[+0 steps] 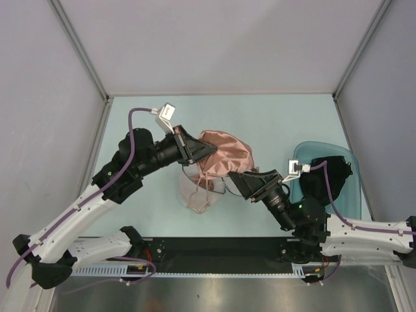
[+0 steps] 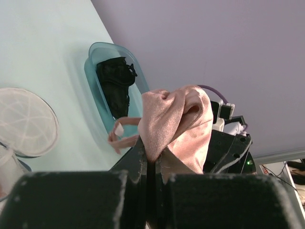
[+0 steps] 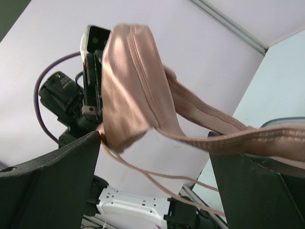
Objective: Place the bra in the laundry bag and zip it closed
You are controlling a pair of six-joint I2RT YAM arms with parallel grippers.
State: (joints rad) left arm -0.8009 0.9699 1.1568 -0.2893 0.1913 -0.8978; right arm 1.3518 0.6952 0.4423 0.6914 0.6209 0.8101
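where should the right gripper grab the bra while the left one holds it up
The hanging band end of the bra, from the robot's right. The left gripper is shut on the cup fabric, so the band drapes flat across the gap of the open right gripper, likely ready to pinch.

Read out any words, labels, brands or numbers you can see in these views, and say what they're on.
No text can be read in any view.
The bra, the laundry bag, the teal basin and the black garment show no print, label or number.
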